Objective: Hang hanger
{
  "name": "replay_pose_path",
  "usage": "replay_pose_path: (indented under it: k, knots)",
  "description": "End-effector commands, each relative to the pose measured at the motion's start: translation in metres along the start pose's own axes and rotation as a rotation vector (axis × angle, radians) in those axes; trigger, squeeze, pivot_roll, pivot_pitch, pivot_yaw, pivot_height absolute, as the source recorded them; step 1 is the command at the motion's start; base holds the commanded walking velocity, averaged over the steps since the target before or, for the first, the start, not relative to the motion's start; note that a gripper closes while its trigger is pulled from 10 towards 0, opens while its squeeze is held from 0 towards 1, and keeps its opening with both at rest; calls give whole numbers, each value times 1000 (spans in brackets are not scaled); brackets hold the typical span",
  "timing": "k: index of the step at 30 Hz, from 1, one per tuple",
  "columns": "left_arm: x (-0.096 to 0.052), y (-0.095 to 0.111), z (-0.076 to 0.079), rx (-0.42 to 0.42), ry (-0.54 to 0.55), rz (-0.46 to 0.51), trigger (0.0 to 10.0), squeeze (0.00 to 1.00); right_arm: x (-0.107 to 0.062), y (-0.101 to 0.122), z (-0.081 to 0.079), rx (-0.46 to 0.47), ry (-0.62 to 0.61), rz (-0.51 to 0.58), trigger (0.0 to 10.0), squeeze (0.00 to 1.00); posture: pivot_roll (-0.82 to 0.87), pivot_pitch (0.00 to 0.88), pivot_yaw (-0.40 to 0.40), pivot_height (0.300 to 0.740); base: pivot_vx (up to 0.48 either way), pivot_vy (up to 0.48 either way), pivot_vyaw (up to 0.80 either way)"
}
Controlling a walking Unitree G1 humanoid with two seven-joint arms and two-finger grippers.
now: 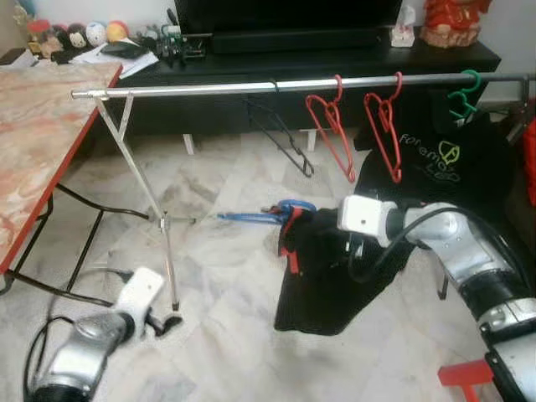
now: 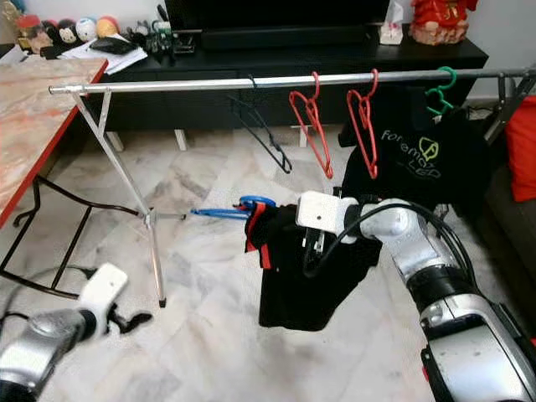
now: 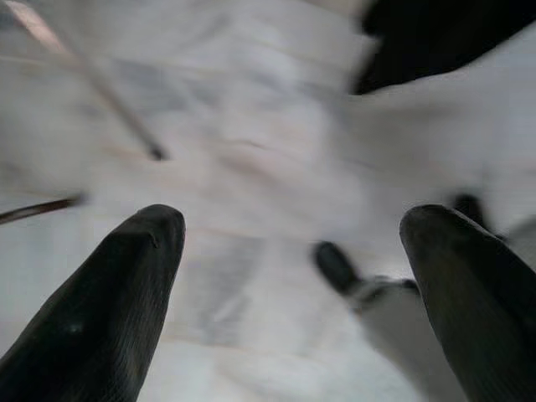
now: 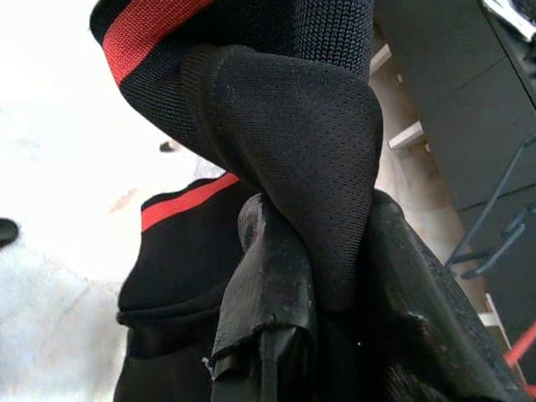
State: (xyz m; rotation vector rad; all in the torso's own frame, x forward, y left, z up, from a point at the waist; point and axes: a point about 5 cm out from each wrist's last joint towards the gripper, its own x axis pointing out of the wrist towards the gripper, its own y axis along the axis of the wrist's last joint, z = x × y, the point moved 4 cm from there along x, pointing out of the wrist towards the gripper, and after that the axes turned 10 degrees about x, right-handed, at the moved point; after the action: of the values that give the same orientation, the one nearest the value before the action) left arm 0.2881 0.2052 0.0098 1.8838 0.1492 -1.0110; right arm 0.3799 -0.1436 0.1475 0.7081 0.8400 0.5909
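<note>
Right end effector [image 4: 327,335] pinches a black garment with red trim [image 1: 322,276], draped from a blue hanger [image 1: 268,213], below the rail [image 1: 251,86]. Left end effector [image 3: 293,276] wide apart.

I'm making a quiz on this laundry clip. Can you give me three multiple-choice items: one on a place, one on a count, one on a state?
1. Where is the blue hanger?
A. on the rail
B. held up below the rail with the black garment
C. on the table

2. How many red hangers are on the rail?
A. two
B. none
C. five

3. How is the right tool?
A. open and idle
B. shut on the black garment
C. gripping the rail

Answers:
1 B, it sticks out of the garment, off the floor.
2 A, two hang side by side.
3 B, fabric is pinched between its fingers.
</note>
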Motion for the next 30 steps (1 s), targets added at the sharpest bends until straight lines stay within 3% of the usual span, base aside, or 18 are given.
replay_pose_path:
  k: [1, 3, 7, 11, 14, 15, 18, 19, 20, 22, 24, 26, 29, 30]
  knots:
    - [2, 4, 7, -37, -57, 47, 10000, 0, -1, 19, 9, -12, -31, 74, 10000, 0, -60, 87, 59, 740, 0, 0, 0]
    - [4, 17, 11, -84, -99, 132, 10000, 0, 3, 26, 3, -7, 1, 105, 10000, 0, -60, 87, 59, 740, 0, 0, 0]
    - [8, 27, 11, -163, -132, 211, 10000, 0, 11, 33, -8, -18, 41, 132, 10000, 0, -57, 88, 61, 740, 0, 0, 0]
    - [16, 25, 17, -158, -161, 200, 10000, 0, 15, 43, -8, -9, 31, 167, 10000, 0, -67, 88, 67, 740, 0, 0, 0]
    - [24, 28, 9, -158, -72, 218, 10000, 0, 15, 44, -4, 3, -6, 166, 10000, 0, -80, 80, 65, 740, 0, 0, 0]
    - [24, 28, 9, -158, -72, 218, 10000, 0, 15, 44, -4, 3, -6, 166, 10000, 0, -80, 80, 65, 740, 0, 0, 0]
    - [19, 41, -11, -152, 98, 318, 10000, 0, 21, 34, -13, 70, -47, 171, 10000, 0, -80, 77, 59, 740, 0, 0, 0]
    - [19, 41, -11, -152, 98, 318, 10000, 0, 21, 34, -13, 70, -47, 171, 10000, 0, -80, 77, 59, 740, 0, 0, 0]
    - [13, 44, -18, -127, 202, 370, 10000, 0, 26, 24, -17, 152, -133, 176, 10000, 0, -70, 74, 52, 740, 0, 0, 0]
    - [11, 45, -20, -137, 231, 388, 10000, 0, 28, 19, -18, 184, -166, 175, 10000, 0, -64, 73, 50, 740, 0, 0, 0]
    - [6, 42, -20, -144, 284, 413, 10000, 0, 28, 5, -24, 280, -246, 167, 10000, 0, -66, 70, 50, 740, 0, 0, 0]
    - [1, 36, -24, -167, 366, 432, 10000, 0, 23, -9, -26, 411, -357, 196, 10000, 0, -68, 64, 45, 740, 0, 0, 0]
    - [-2, 33, -25, -191, 408, 451, 10000, 0, 15, -23, -25, 514, -482, 204, 10000, 0, -68, 64, 45, 740, 0, 0, 0]
    - [-5, 33, -25, -189, 439, 471, 10000, 0, 11, -35, -29, 595, -570, 207, 10000, 0, -74, 56, 41, 740, 0, 0, 0]
